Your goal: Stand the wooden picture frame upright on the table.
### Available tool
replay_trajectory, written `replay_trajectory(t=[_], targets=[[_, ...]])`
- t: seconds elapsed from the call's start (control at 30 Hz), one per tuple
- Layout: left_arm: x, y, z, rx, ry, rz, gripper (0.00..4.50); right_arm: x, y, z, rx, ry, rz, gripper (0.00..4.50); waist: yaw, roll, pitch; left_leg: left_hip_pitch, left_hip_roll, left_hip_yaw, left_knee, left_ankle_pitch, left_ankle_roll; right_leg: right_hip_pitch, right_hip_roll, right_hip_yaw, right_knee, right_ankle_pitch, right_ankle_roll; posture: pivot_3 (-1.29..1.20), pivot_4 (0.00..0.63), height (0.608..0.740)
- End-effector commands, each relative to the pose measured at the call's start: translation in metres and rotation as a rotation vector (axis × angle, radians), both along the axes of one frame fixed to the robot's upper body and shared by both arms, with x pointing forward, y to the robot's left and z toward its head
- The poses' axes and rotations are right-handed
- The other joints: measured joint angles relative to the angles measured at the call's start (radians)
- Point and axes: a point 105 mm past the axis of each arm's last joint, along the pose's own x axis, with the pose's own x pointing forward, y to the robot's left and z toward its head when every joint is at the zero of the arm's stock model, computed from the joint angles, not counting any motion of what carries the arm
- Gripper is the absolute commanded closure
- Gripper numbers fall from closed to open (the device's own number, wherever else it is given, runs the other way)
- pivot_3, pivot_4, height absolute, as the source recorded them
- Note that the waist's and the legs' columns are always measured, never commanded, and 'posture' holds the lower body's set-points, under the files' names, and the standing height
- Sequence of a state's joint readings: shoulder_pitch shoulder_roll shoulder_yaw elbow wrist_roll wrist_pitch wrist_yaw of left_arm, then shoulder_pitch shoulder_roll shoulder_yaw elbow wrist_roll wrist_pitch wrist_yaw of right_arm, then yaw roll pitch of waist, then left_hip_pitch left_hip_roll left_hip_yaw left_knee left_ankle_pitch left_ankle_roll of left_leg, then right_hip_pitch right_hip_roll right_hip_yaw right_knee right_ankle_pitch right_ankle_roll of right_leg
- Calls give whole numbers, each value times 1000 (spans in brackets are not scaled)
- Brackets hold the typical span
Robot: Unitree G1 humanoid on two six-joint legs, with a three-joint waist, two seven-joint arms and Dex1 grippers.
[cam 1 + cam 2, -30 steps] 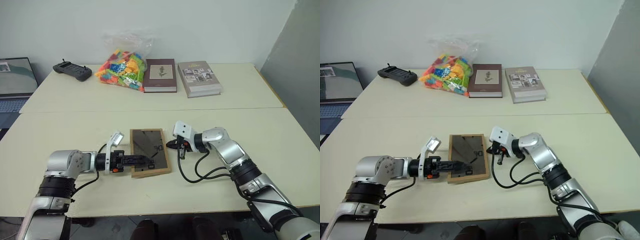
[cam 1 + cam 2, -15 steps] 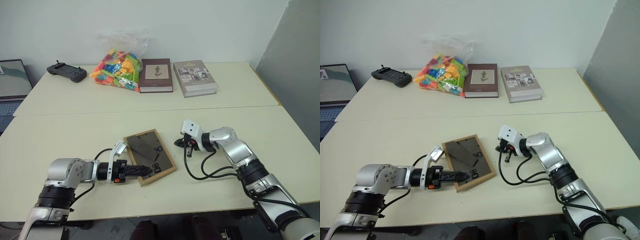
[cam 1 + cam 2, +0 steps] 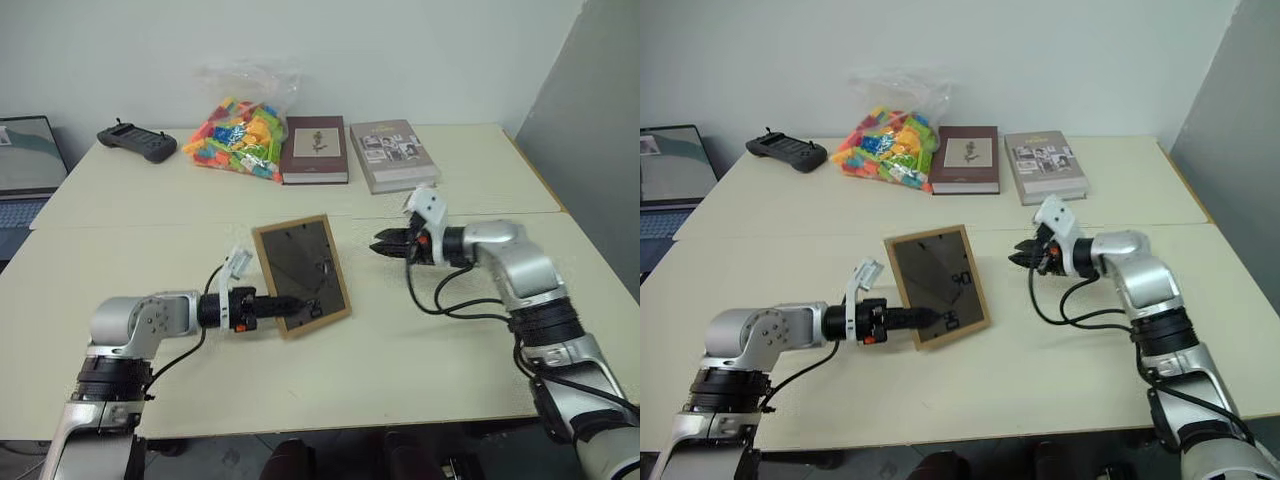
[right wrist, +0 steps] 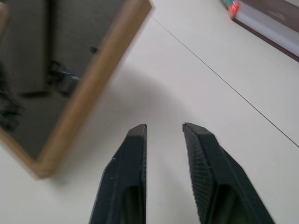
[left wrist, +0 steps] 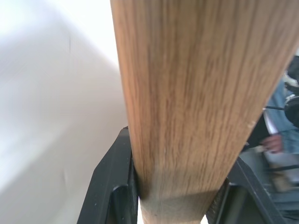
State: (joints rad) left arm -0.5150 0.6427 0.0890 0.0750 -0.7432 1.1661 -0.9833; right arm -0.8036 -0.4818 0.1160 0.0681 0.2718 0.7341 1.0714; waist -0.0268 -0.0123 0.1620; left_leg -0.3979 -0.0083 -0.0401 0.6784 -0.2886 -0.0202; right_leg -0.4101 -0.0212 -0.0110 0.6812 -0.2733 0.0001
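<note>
Left hand pinches the left edge of the wooden picture frame, its fingers pressed on either side of the wood, holding it tilted up near the front middle of the surface with its dark back facing the camera. Right hand hovers just beside the frame's right edge, apart from it, fingers slightly spread and gripping nothing. Farther back lie a bag of coloured blocks, a grey book, a maroon book and a black controller.
</note>
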Motion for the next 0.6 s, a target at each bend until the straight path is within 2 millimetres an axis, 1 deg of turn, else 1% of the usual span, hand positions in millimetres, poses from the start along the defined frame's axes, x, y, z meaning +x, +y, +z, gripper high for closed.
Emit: replay_trajectory(t=[0.03,0.1,0.17,0.23,0.3,0.37,0.43,0.5,0.6], targets=[[4,-10,36,-44,-142,-29,3212,-27,20,37,96,2,161,1983,0,0,0,0,0,0,0,0,0,0,0,0,0,0,0,0,150,740],[4,-14,41,-46,-160,-43,3212,-30,30,41,106,4,186,1398,-2,0,0,0,0,0,0,0,0,0,0,0,0,0,0,0,150,740],[2,-17,45,-48,-174,-67,3212,-29,41,42,108,-4,199,862,-3,0,0,0,0,0,0,0,0,0,0,0,0,0,0,0,150,740],[0,-19,48,-45,-185,-82,3212,-25,50,42,116,-12,197,380,-4,0,0,0,0,0,0,0,0,-1,0,0,0,0,0,0,150,740],[0,-20,50,-47,-193,-85,3212,-18,59,43,118,-48,176,55,-4,0,0,0,0,0,0,0,0,-1,1,0,1,0,0,0,150,740],[2,-20,50,-42,-200,-66,3212,-14,70,44,120,-85,174,55,-3,0,0,0,0,0,0,0,-1,-1,0,0,1,0,0,0,150,740],[4,-19,47,-32,-199,-55,3212,-15,82,44,125,-107,194,55,-3,0,0,0,0,0,0,0,-1,-1,0,0,0,0,0,0,150,740],[2,-20,45,-29,-194,-57,3212,-22,93,43,126,-123,236,55,-3,0,0,0,0,0,0,1,-1,-1,0,0,0,0,0,0,150,740],[1,-19,45,-30,-193,-56,3212,-35,101,43,146,-116,301,55,-2,0,0,-1,0,0,0,1,-2,-1,0,0,0,0,0,0,150,740]])
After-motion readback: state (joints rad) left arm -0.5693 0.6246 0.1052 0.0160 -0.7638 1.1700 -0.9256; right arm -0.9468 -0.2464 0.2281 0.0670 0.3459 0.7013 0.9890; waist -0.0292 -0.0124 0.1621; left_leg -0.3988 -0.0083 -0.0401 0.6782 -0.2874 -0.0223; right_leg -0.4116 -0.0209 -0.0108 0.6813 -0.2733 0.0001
